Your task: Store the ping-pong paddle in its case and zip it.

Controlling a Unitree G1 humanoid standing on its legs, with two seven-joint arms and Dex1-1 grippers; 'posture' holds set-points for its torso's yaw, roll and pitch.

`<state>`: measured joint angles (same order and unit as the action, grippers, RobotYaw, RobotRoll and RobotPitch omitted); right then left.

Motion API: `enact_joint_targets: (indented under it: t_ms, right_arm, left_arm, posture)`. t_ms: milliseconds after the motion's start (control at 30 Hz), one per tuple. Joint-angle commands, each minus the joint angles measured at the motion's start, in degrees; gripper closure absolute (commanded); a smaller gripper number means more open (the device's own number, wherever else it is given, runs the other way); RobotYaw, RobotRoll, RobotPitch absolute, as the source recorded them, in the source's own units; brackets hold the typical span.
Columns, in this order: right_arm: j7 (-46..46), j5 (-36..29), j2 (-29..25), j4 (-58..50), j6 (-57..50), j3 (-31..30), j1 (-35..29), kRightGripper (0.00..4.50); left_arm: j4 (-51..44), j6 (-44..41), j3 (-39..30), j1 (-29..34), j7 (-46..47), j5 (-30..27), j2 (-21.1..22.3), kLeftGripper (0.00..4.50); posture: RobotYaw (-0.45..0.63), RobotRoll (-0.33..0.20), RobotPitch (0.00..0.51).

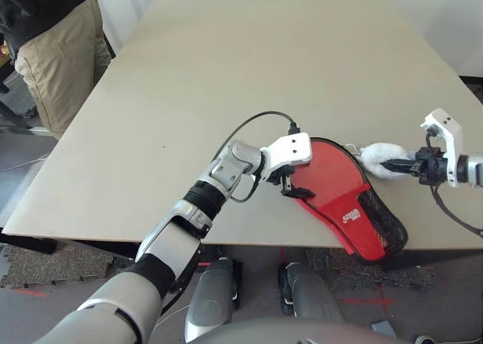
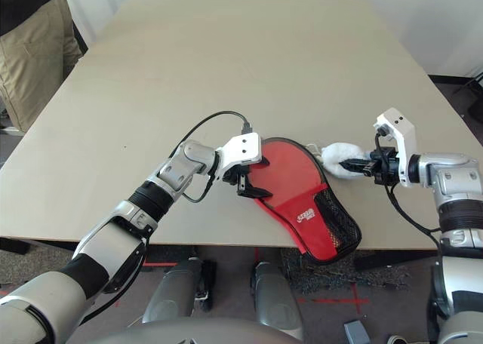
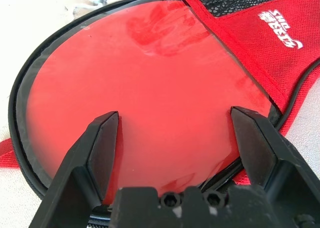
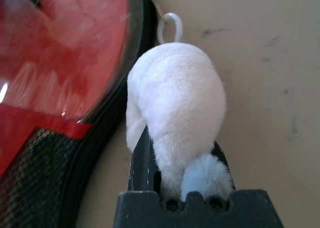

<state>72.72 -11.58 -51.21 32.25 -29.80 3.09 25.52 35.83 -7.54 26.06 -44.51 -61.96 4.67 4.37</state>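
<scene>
Nearest, the case lies flat at the front edge of the surface, its mesh-pocket end just past that edge, its round end farther in. Within it the ping-pong paddle shows its red face through the case's clear window, so insertion appears complete and zipping remains. The left claw rests at the case's round end with fingers spread wide over the paddle face, judged to be steadying the case against the zip pull. Beyond and to the right, the right claw is pinched on the white pom-pom, drawing the zipper by its tab.
</scene>
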Motion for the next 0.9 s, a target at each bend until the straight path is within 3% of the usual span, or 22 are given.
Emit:
enact_joint_targets:
  t_ms: [33,667,900]
  right_arm:
    - [3.57,-0.63,-2.85,-3.16,-3.43,-1.69,-4.46,4.3]
    - [10.73,-6.38,-12.9,-16.09,-11.16,-2.51,-19.77,4.3]
    - [12.39,-5.36,-16.43,-17.42,-8.65,-4.98,-26.49,4.3]
  left_arm:
    - [3.4,-0.93,3.09,1.14,0.51,3.49,0.5,0.0]
    - [2.14,-1.59,3.37,1.8,0.01,3.31,0.86,0.0]
    - [1.81,-1.96,3.41,1.88,0.05,3.08,1.14,0.0]
  posture:
    - [-0.04,0.0,0.165]
    - [-0.05,0.0,0.183]
    - [-0.06,0.0,0.182]
